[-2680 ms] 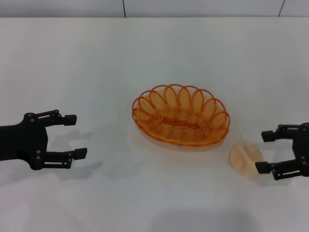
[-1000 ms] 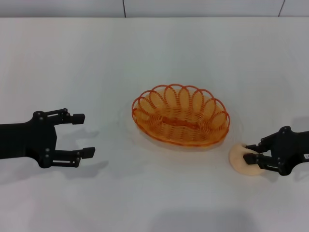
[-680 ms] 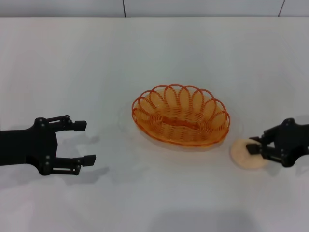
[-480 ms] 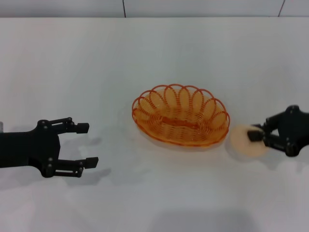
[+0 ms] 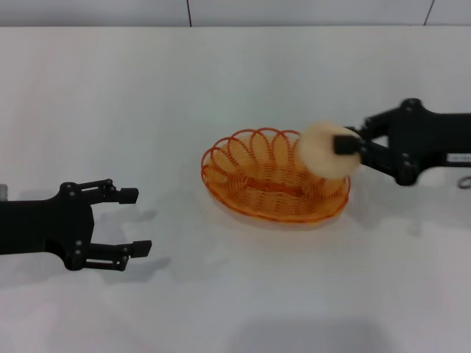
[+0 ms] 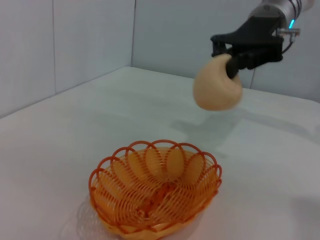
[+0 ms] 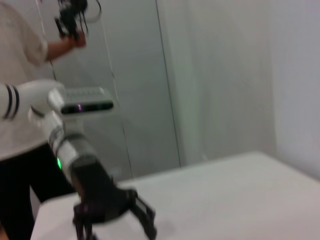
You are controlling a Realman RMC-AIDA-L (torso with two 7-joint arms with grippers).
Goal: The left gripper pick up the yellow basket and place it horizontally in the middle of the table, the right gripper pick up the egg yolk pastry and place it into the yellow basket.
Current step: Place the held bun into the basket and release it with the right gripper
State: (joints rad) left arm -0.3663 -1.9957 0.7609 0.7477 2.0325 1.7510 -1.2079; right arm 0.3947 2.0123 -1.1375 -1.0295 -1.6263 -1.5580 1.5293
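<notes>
The right gripper (image 5: 346, 145) clamps the egg yolk pastry (image 5: 326, 150) in the air above the yellow basket (image 5: 274, 176) at its 2 o'clock rim. The basket sits mid-table (image 5: 221, 88). The left gripper (image 5: 132, 220), fingers spread wide, is at the basket's 8 o'clock.

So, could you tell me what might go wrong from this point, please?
1. The right gripper holds the pastry by its edge, raised above the basket; it could slip free early.
2. In the head view the pastry hangs over the basket's right end, near the rim; released there, it may strike the loops and roll onto the table.
3. The basket looks light, so a bump on lowering could shift it. The left gripper waits open, well to the left.
</notes>
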